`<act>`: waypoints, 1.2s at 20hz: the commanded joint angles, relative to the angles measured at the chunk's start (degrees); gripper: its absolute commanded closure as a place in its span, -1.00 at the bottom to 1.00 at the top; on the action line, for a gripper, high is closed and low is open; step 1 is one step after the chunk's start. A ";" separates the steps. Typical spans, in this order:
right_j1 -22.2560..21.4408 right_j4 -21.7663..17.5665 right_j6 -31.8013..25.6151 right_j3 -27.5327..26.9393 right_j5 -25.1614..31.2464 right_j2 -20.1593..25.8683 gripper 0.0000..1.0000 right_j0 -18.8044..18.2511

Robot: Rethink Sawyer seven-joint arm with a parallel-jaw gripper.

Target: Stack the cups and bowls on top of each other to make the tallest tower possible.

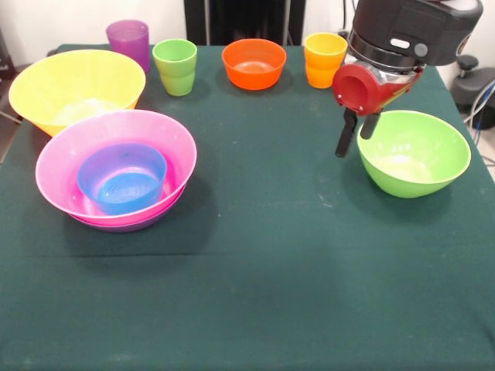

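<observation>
The gripper (356,135) hangs in the upper right of the frame, below the red and black arm that comes down from the top edge. Its two dark fingers (344,137) stand a little apart and hold nothing; they hover just beside the left rim of the large light green bowl (414,152), at the middle right. I judge that this bowl is the thing the arm prepares to take, because the fingers are placed at its rim, where a thin wall can be pinched.

The tower (116,170) is at the middle left: a wide pink bowl (116,135) sits inside a purple bowl (116,226), of which only a thin edge shows below, and the small blue bowl (122,179) rests upright inside the pink one. Nesting keeps it stable, but it adds little height.

Behind the tower, at the upper left, the large yellow bowl (76,86) stands alone. Along the top of the green table (255,270) are the purple cup (128,40), the light green cup (175,66), the orange bowl (254,63) and the yellow-orange cup (324,59), all upright and apart from one another. A fourth cup I cannot find here.
</observation>
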 commanded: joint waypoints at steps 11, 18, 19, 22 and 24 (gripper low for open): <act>1.03 0.10 5.72 1.21 1.70 8.71 -1.00 1.58; 1.68 -0.21 7.01 -0.64 3.09 8.02 -1.00 2.19; 2.17 -0.34 7.21 -1.17 3.18 7.82 -1.00 2.27; 3.19 -0.51 7.23 -1.97 2.92 7.55 -1.00 2.10; 3.55 -0.61 7.19 -2.15 2.70 7.23 -1.00 2.01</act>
